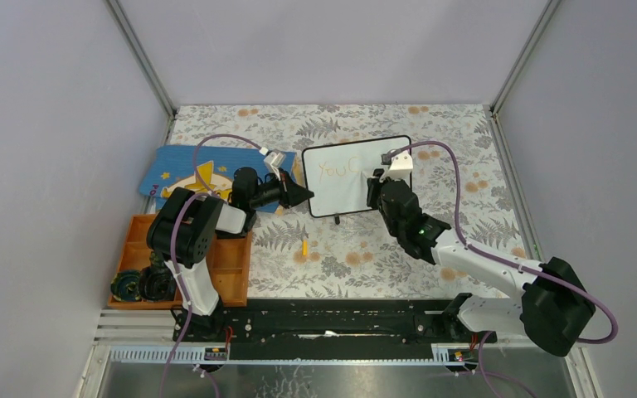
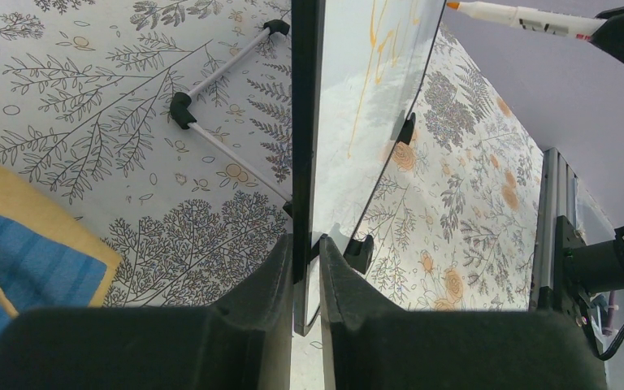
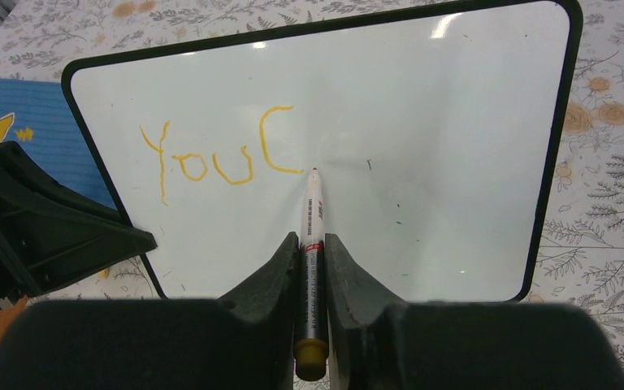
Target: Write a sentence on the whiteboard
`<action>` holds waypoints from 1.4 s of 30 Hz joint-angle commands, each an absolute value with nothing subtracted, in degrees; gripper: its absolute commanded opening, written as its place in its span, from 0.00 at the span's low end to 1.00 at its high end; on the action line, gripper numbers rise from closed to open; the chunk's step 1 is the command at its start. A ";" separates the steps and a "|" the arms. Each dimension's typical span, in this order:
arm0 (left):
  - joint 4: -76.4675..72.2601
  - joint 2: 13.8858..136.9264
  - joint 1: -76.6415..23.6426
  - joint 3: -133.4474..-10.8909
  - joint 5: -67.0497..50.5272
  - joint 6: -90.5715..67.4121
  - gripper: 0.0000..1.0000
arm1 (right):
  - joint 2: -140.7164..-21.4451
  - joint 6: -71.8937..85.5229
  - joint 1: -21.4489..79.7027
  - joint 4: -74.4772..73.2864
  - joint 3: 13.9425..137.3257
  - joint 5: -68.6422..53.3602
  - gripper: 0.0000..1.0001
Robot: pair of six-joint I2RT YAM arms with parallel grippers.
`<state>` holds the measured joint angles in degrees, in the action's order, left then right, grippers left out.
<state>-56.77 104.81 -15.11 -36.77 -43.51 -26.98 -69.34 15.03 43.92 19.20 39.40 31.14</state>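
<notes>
One whiteboard point(image 1: 350, 197), black-framed: stood propped on the flowered desk point(image 1: 381, 257), left edge clenched in left claw point(image 2: 306, 244). One sentence point(image 3: 221, 162) (orange, only "YouC"): upper left of board. One marker point(image 3: 312, 211): grasped by right claw point(image 3: 313, 244), tip beside the "C".

The whiteboard point(image 1: 357, 176) stands at centre frame on the floral worktop point(image 1: 464, 149), with orange letters point(image 1: 337, 168) reading "YouC" across its upper left. The left gripper point(image 1: 303, 195) meets its left edge. The right gripper point(image 1: 376, 179) hangs over its right part. A small orange piece point(image 1: 304, 246) lies just below the board. A blue book point(image 1: 174, 170) and an orange tray point(image 1: 228, 265) sit at left.
</notes>
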 commanded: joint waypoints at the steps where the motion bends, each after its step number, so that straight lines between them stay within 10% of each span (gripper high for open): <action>1: -54.14 104.20 -15.73 -36.73 -42.48 -24.87 0.11 | -68.19 14.07 43.42 23.27 39.93 34.10 0.00; 42: -52.97 103.92 -16.24 -36.89 -42.35 -23.82 0.11 | -74.33 13.83 42.63 26.40 43.39 31.48 0.00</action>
<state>-55.99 104.49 -15.70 -36.77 -43.46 -26.28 -73.93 13.93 43.20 23.68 41.39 32.91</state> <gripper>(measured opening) 0.193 0.193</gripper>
